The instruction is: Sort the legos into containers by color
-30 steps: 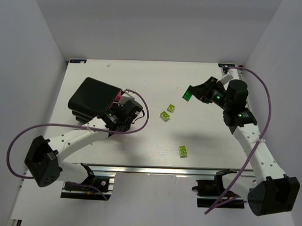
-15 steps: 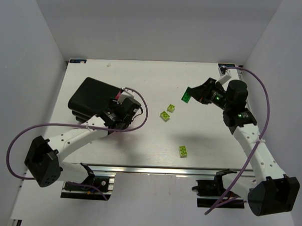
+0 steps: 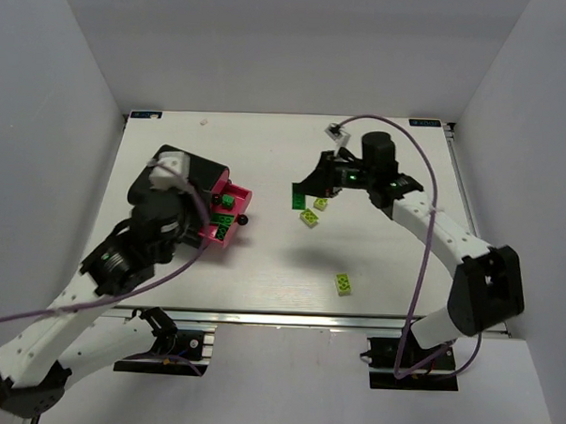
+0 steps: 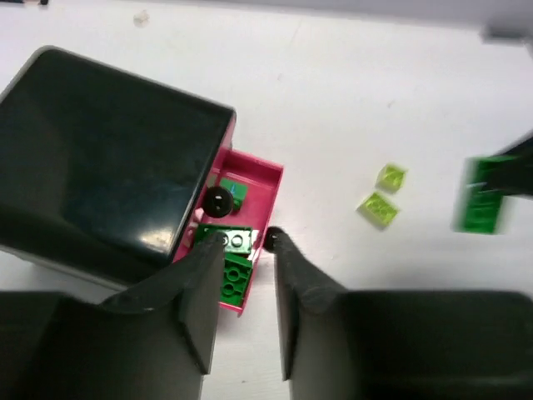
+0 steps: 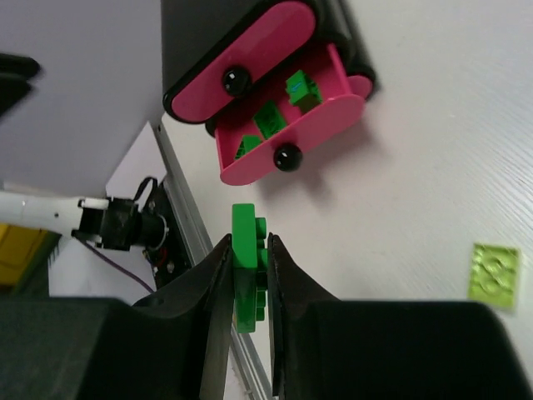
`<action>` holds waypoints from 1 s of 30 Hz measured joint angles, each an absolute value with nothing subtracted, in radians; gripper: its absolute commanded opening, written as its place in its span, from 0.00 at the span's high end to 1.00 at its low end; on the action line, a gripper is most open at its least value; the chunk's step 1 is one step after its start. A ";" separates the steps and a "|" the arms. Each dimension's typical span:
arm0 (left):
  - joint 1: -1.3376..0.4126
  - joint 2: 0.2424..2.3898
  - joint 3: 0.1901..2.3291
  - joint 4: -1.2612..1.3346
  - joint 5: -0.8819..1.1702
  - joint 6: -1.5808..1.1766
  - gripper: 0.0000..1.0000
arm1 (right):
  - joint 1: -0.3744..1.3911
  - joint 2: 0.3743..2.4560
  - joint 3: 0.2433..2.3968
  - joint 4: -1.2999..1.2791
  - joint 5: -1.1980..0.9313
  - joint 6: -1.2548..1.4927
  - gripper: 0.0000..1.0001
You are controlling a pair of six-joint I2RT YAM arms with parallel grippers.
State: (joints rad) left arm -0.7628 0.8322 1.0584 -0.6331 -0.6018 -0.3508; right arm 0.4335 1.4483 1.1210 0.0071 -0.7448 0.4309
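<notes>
The black cabinet (image 3: 176,181) stands at the left, with one magenta drawer (image 3: 228,230) pulled open toward the table's middle. Dark green legos (image 4: 234,242) lie in the drawer. My right gripper (image 3: 303,192) is shut on a dark green lego (image 5: 246,265) and holds it above the table, to the right of the drawer. Two lime legos (image 3: 320,203) (image 3: 309,217) lie just beside it, and a third (image 3: 343,284) lies nearer the front. My left gripper (image 4: 244,250) is open and empty, high above the drawer's front edge. No red legos show.
A closed magenta drawer (image 5: 241,52) with a black knob (image 5: 236,80) sits above the open one, whose knob (image 5: 287,157) points toward the lime legos. The left arm's purple cable (image 3: 34,318) loops at the front left. White walls enclose the table.
My left arm has pulled back from the cabinet and risen; the drawer now shows open with green legos in it. My right gripper has carried its green lego left toward the drawer.
</notes>
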 measured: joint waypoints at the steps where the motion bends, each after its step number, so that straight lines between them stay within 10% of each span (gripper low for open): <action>1: -0.763 0.775 1.050 -0.629 -0.601 -0.359 0.45 | 0.467 1.486 1.154 0.000 -0.743 0.414 1.00; 30: -0.775 0.427 0.974 -0.795 -0.632 -0.446 0.41 | 0.816 2.009 1.593 0.020 -0.343 0.839 1.00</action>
